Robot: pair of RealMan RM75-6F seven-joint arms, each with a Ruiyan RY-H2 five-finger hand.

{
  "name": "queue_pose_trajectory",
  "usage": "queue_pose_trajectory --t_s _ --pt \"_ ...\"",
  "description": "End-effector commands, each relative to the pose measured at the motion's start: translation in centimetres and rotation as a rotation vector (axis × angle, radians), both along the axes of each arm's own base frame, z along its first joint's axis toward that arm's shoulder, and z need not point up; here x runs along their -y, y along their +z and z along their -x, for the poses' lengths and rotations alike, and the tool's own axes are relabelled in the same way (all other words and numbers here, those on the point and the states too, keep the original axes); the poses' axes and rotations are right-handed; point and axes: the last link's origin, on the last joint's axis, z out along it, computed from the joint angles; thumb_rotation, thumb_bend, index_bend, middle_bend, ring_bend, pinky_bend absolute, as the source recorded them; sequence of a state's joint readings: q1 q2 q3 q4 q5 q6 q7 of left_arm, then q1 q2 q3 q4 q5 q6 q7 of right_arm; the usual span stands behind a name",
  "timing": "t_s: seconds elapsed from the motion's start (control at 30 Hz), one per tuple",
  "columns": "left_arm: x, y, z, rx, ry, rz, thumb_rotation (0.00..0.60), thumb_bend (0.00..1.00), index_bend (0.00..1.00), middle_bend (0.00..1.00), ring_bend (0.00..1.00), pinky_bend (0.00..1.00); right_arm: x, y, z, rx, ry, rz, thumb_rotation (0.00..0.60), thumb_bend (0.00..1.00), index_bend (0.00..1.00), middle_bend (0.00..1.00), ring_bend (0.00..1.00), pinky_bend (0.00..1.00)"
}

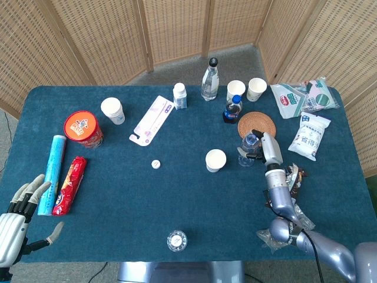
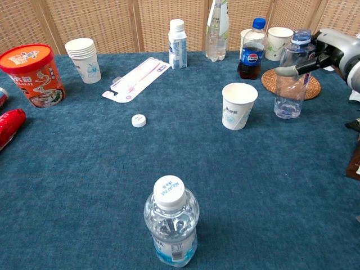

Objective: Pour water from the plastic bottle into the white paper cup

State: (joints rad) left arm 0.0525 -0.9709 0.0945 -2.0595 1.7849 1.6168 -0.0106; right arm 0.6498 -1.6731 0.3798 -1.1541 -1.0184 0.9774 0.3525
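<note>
A clear, uncapped plastic bottle [image 2: 290, 84] with a little water in it stands upright on the blue cloth, just right of the white paper cup [image 2: 238, 105]. My right hand [image 2: 329, 48] holds its upper part, thumb across the front and the other fingers behind. From the head view, the bottle [image 1: 247, 148] sits between the cup [image 1: 215, 160] and my right hand [image 1: 268, 149]. A small white cap [image 2: 138, 120] lies left of the cup. Over the table's near left corner, my left hand [image 1: 19, 219] hangs open and holds nothing.
A capped water bottle [image 2: 170, 225] stands at the front centre. Behind the cup are a Pepsi bottle [image 2: 251, 50], a woven coaster [image 2: 309, 90], two more paper cups and a tall bottle [image 2: 217, 28]. An orange tub [image 2: 29, 73] and cup stack [image 2: 83, 59] stand left; snack bags [image 1: 309, 135] lie right.
</note>
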Motion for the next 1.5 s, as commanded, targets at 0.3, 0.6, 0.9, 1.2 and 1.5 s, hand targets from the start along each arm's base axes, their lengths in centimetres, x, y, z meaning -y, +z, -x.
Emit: queue_pose_trajectory --t_s 0.3,0.6,0.9,1.2,1.5 --pt "0.0 0.0 -0.1 -0.002 -0.004 0.000 0.444 0.39 0.05 0.02 0.00 0.00 -0.3 -0.7 1.1 0.021 0.026 -0.034 0.600 0.28 0.53 0.59 0.42 0.31" --pt "-0.1 0.0 -0.2 -0.001 -0.010 0.000 0.443 0.39 0.05 0.02 0.00 0.00 -0.5 -0.2 1.2 0.044 0.056 -0.024 0.600 0.27 0.35 0.46 0.32 0.24" --pt "-0.2 0.0 -0.2 0.000 -0.014 0.001 0.443 0.39 0.05 0.02 0.00 0.00 -0.7 0.2 1.2 0.053 0.065 -0.013 0.600 0.27 0.31 0.46 0.32 0.22" --pt "-0.3 0.0 -0.3 0.001 -0.020 0.000 0.445 0.39 0.05 0.02 0.00 0.00 -1.0 1.0 1.1 0.031 0.082 -0.021 0.594 0.27 0.15 0.32 0.23 0.11" --pt "-0.2 0.0 -0.4 0.002 -0.028 -0.002 0.446 0.39 0.05 0.02 0.00 0.00 -1.2 2.0 1.1 0.005 0.099 -0.029 0.498 0.26 0.02 0.22 0.14 0.00"
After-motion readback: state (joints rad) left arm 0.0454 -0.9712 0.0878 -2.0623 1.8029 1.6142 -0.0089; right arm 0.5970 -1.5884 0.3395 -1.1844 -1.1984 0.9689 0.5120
